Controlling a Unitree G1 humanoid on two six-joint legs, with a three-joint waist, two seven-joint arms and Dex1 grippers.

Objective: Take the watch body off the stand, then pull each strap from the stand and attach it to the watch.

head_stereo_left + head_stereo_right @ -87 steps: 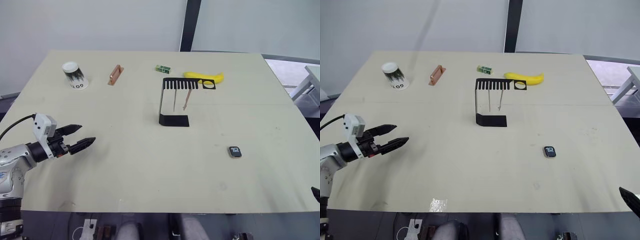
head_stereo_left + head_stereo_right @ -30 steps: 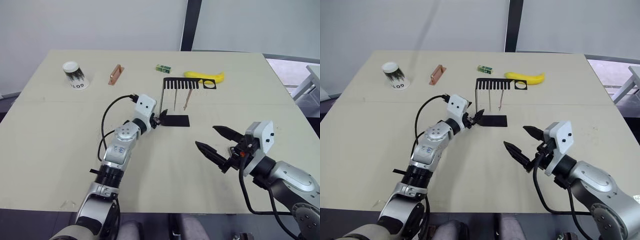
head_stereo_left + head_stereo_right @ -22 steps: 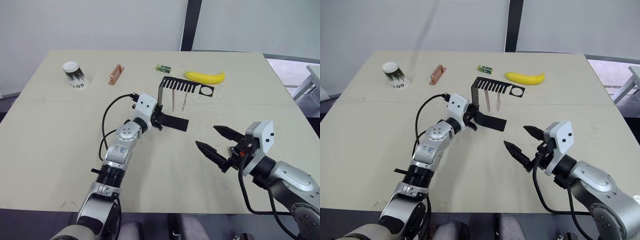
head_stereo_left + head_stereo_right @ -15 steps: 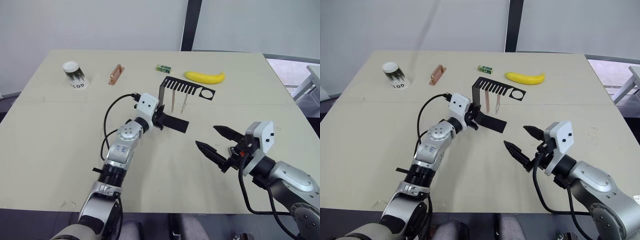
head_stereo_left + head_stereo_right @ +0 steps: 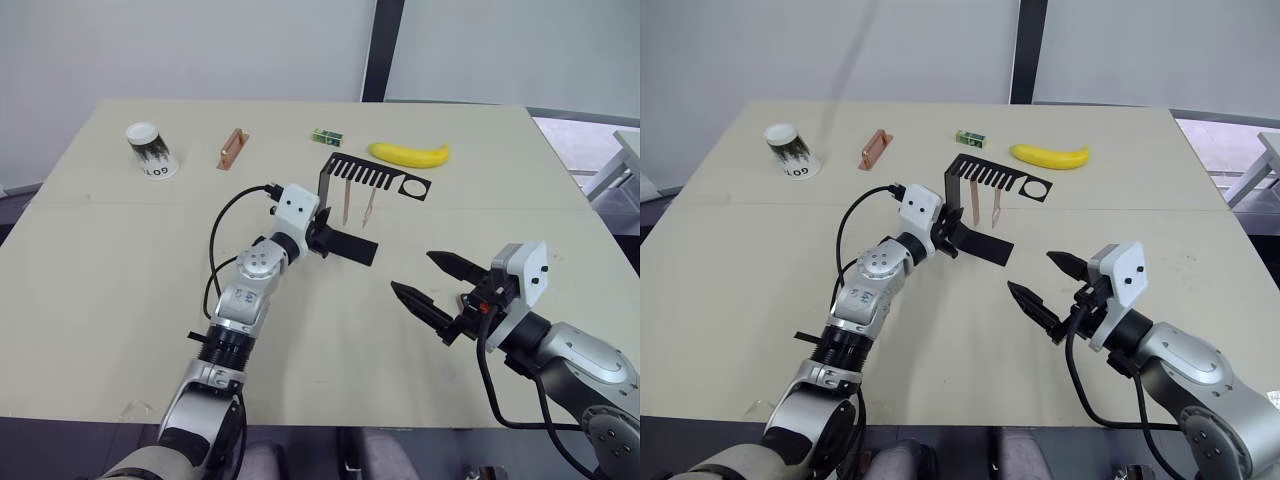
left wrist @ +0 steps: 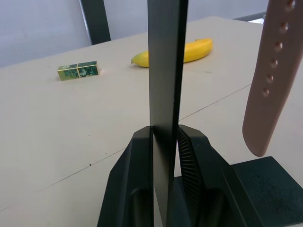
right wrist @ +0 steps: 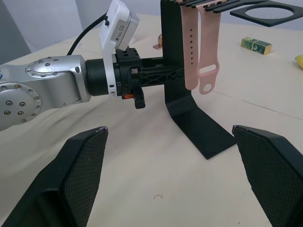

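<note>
Black sheet metal sits pinched in my left hand (image 6: 165,142): its two fingers are clamped on the thin upright of the stand (image 5: 341,213), as the left wrist view shows plainly. Against an earlier view, the stand has been turned and tipped, its flat foot now angled toward the near right and its slotted top plate swung toward the banana (image 5: 409,154). I judge the foot is partly off the table (image 5: 120,260), though I cannot tell for certain. Both pinkish-tan straps (image 7: 199,45) hang side by side from the comb slots, free at their lower ends. That leaves them presented toward my right hand (image 5: 432,287), which reads as a setup for the first strap pull.

The left arm reaches far and rightward across the table's middle, wrist level, hand at the upright's lower half. The right hand hovers near and right of the stand, well apart from it, fingers spread wide and holding nothing, pointed at the straps.

The watch body is not on the stand; nearly three seconds ago it lay on the table at the near right, about where my right arm now reaches.
</note>
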